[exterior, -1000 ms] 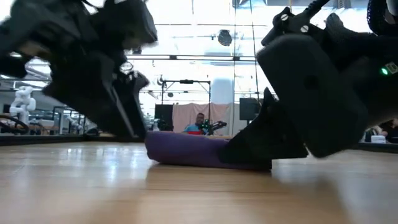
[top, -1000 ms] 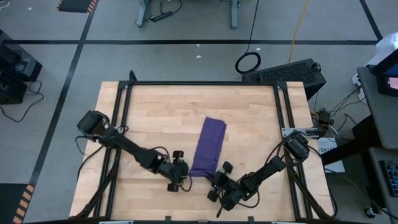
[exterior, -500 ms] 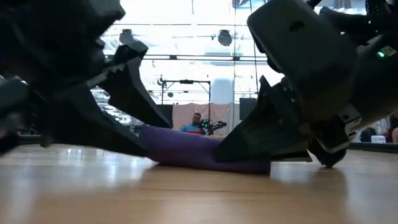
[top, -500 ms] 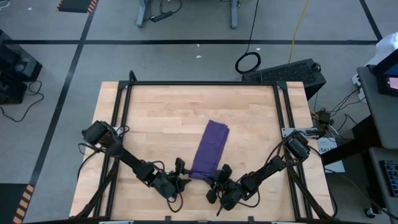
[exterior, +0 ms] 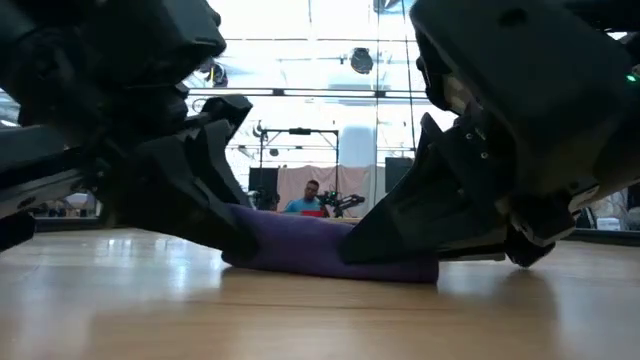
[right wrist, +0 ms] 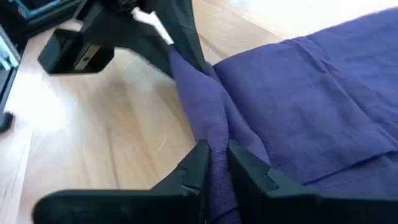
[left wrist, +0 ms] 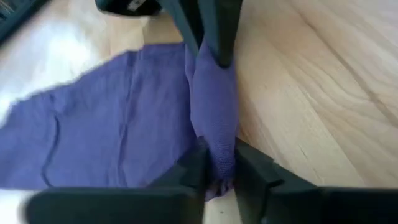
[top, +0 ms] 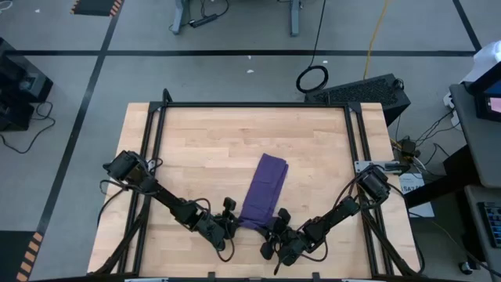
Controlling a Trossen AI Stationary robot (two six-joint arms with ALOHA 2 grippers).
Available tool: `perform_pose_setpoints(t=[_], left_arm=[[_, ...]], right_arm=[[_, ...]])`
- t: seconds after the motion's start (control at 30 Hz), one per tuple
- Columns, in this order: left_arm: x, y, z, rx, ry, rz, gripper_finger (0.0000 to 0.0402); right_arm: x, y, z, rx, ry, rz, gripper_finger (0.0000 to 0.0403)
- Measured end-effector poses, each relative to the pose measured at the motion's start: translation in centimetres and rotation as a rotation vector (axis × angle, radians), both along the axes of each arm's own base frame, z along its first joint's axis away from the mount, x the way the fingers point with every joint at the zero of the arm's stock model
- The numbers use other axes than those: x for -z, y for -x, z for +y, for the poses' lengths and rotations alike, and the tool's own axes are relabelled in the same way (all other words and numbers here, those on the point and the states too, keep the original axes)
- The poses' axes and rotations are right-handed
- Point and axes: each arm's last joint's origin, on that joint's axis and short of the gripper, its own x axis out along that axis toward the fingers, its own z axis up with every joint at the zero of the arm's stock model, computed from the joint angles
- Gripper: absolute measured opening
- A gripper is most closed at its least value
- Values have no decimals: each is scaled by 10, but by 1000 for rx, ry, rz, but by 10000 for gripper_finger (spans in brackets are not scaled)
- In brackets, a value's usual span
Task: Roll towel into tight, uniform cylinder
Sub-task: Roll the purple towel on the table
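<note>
The purple towel (top: 264,188) lies folded into a long narrow strip on the wooden table (top: 203,141), running from mid-table toward the near edge. Its far part rests flat. Its near edge is gathered into a raised ridge (left wrist: 214,106). My left gripper (top: 232,220) is shut on the left end of that ridge, and my right gripper (top: 274,222) is shut on its right end. In the low view the towel (exterior: 320,252) shows between the two dark hands. Each wrist view shows the other gripper at the ridge's opposite end. My left gripper pinches the near edge's bunched ridge (left wrist: 219,152) between its two fingers, at the towel's near left corner. It comes slanting down from the table's left. The ridge runs on from the fingers to the other gripper, and the rest lies on the table. My right gripper pinches the same gathered ridge (right wrist: 214,146) between its two fingers, at the towel's near right corner. It comes slanting down from the table's right. Several layers of cloth are bunched between the fingers, and the towel beyond lies flat on the wood.
A black frame (top: 250,104) runs along the table's far edge and sides. Bare wood lies to the left, right and far side of the towel. A dark case (top: 368,90) sits on the floor beyond the far right corner. A person (exterior: 318,195) shows far behind.
My left gripper has moved down and toward the towel's near left corner, rolled about its own axis, and shut on the near edge. The near edge now stands gathered between both grippers. My right gripper has stayed in place, rolling a little.
</note>
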Motion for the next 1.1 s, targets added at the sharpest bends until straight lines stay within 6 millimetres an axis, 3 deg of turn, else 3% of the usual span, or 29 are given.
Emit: perform_pose_setpoints(t=[0.13,0.33,0.47,0.6,0.77,1.0,1.1], left_arm=[[-4,-3,7,-60,127,22,14],[-17,-12,30,-126,457,144,22],[-19,-20,47,-167,672,225,22],[-18,-26,64,-201,782,278,22],[-19,-32,81,-223,875,314,22],[-17,-34,90,-215,922,355,22],[-17,-34,90,-218,927,355,22]], right_arm=[[-6,3,5,-128,145,46,79],[-33,19,25,-379,435,67,173],[-43,32,40,-384,534,18,208],[-35,36,45,-351,566,10,212],[-12,25,41,-329,640,11,198],[-10,21,33,-199,704,5,187],[-8,17,27,-178,615,5,179]])
